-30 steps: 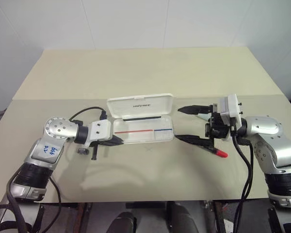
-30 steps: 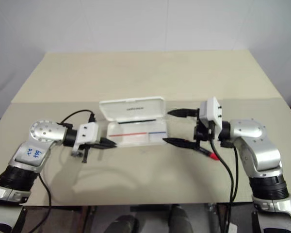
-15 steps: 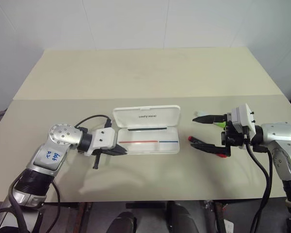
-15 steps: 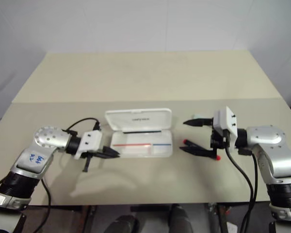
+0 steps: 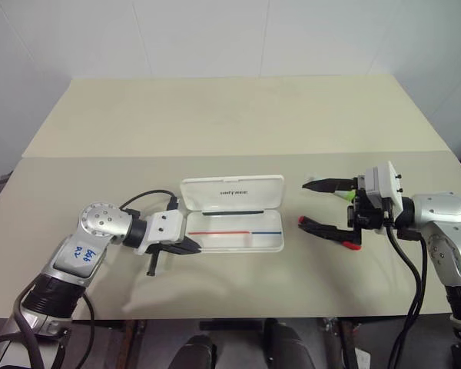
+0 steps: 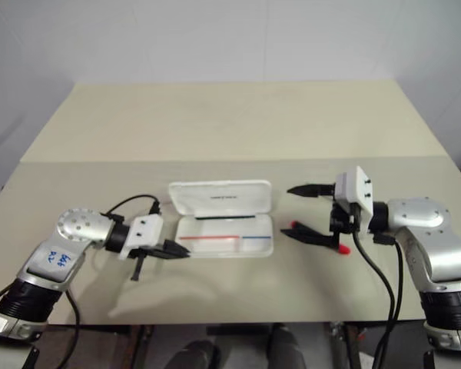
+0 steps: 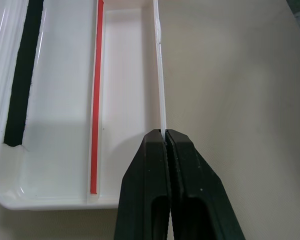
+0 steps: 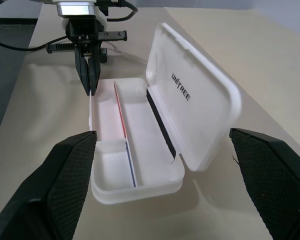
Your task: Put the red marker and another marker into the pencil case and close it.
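Left claw point(image 7: 166, 134) seemingly pinches the open pencil case point(image 5: 234, 231) front wall; right claw point(image 5: 321, 203) spread.

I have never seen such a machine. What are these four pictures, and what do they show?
This is a humanoid robot with two arms, each ending in two black jaws. The two wide pictures come from cameras in its head, looking down over a beige table. The two close pictures come from a camera on each wrist. On the table lies an open white pencil case. The left jaws are shut, pinching its front wall. The right jaws are wide open and hold nothing; by them lie a red marker and a pale green marker.
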You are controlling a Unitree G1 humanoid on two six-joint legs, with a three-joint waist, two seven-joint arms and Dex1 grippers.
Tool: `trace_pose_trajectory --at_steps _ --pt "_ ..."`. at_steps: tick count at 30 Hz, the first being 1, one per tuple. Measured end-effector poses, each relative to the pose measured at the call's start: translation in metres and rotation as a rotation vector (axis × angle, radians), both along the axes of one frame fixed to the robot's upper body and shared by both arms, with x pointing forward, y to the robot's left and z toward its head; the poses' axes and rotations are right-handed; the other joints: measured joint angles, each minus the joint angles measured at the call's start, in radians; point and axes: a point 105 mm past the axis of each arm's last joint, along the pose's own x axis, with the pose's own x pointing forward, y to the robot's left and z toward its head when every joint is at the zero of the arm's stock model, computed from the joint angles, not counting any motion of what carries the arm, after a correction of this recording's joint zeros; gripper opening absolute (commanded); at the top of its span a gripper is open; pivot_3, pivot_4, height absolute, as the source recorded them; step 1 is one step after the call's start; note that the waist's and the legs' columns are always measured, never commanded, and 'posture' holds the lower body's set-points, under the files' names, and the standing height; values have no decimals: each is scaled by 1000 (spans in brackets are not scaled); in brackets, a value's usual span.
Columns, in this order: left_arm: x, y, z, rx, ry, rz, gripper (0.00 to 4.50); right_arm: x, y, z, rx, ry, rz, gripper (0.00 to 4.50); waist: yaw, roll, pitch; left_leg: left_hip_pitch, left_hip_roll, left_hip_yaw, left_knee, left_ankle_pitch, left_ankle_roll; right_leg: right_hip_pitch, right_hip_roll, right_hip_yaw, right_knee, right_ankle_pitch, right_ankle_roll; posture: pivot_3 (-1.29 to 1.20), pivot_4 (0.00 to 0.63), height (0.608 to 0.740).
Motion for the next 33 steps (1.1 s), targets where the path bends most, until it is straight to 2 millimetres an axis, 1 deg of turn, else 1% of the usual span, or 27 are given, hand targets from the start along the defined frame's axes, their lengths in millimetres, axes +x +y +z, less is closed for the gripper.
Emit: trace_pose_trajectory --at_steps 4,7,18,19,22,33 --pt "2 1 0 5 5 -6 16 1 3 0 10 2 6 4500 0 0 0 0 0 0 0 0 0 0 0 0 0 0 0 0 150 740" --pt "5 -1 1 6 2 -8 682 1 6 1 15 -4 13 4500 0 0 0 0 0 0 1 0 0 0 0 0 1 0 0 0 150 740" --pt "5 -4 6 -2 -3 -9 4351 3 11 3 36 -18 26 4500 0 0 0 0 0 0 1 0 0 0 0 0 0 0 0 0 150 740" --pt "4 -4 7 -3 -6 -13 4456 3 11 3 40 -22 28 4500 0 0 0 0 0 0 1 0 0 0 0 0 0 0 0 0 150 740" --pt "2 -6 10 -17 -10 -24 4456 5 12 2 42 -21 30 4500 0 0 0 0 0 0 1 0 0 0 0 0 0 0 0 0 150 740" --pt "-8 0 26 -96 15 -21 4456 6 16 -3 46 0 44 4500 -1 0 0 0 0 0 1 0 0 0 0 0 0 0 0 0 150 740"
